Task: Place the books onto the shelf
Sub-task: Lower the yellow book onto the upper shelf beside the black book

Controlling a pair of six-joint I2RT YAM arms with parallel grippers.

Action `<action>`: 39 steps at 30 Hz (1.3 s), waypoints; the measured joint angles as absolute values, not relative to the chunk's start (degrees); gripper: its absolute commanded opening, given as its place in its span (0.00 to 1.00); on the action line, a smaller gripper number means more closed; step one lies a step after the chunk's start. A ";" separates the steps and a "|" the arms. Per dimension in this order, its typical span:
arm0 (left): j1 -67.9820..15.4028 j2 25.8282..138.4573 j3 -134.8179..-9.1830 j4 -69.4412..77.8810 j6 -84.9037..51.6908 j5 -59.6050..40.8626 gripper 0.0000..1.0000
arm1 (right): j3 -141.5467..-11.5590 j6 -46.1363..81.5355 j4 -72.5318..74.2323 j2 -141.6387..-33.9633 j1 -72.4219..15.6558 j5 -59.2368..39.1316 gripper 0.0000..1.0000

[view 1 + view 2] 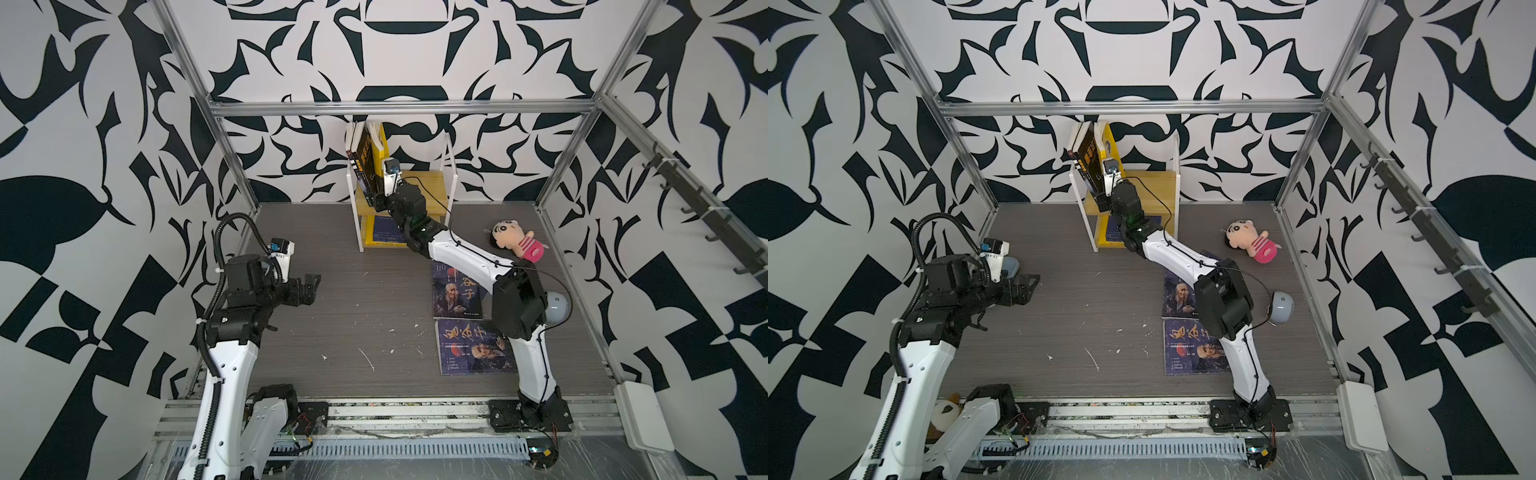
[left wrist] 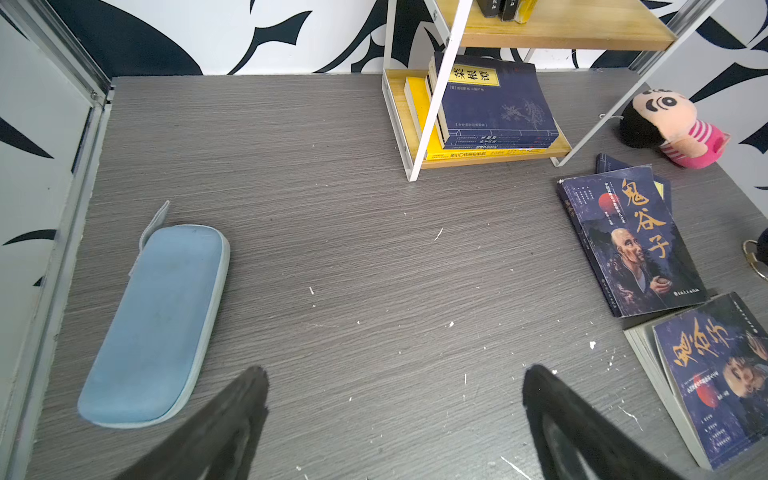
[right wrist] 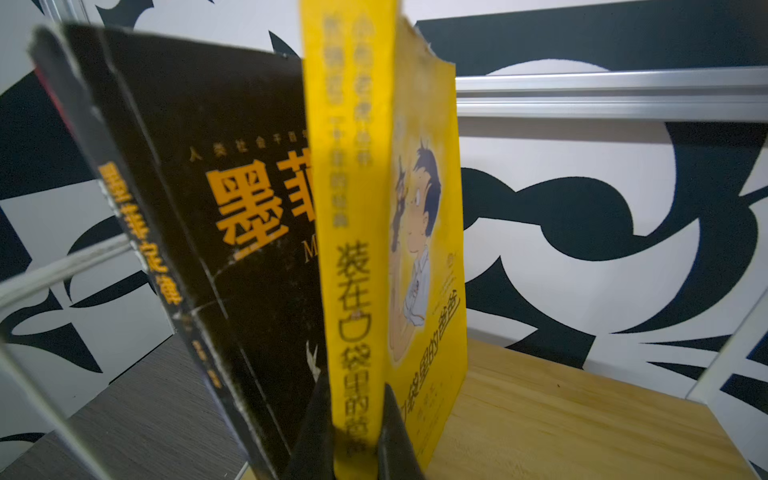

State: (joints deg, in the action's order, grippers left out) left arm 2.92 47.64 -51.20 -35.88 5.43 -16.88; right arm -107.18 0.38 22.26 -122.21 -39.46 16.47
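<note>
Yellow book [image 3: 357,208] clamped in rt hand [image 3: 355,399]; bottom edge cut off.

Left pincer [image 2: 397,374] spread wide, right arm stretched forward, right pincer [image 3: 355,399] clamped shut

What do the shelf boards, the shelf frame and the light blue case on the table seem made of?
Shelf boards: likely wood or wood-look laminate, matte pale yellow with grain lines. Shelf frame: probably painted metal, thin smooth white bars. Light blue case: soft matte shell, perhaps fabric-covered, rounded edges and a rim seam.
</note>
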 measured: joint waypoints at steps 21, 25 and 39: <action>3.05 47.64 -51.20 -35.88 5.34 -16.97 1.00 | -105.91 -0.23 20.86 -121.45 -39.44 10.57 0.32; 3.05 47.70 -51.20 -35.88 5.30 -17.02 0.99 | -100.47 -0.21 21.17 -118.24 -39.46 9.37 0.33; 3.20 47.79 -51.13 -35.86 4.45 -17.72 0.99 | -88.44 -0.60 21.17 -107.98 -38.02 12.62 0.06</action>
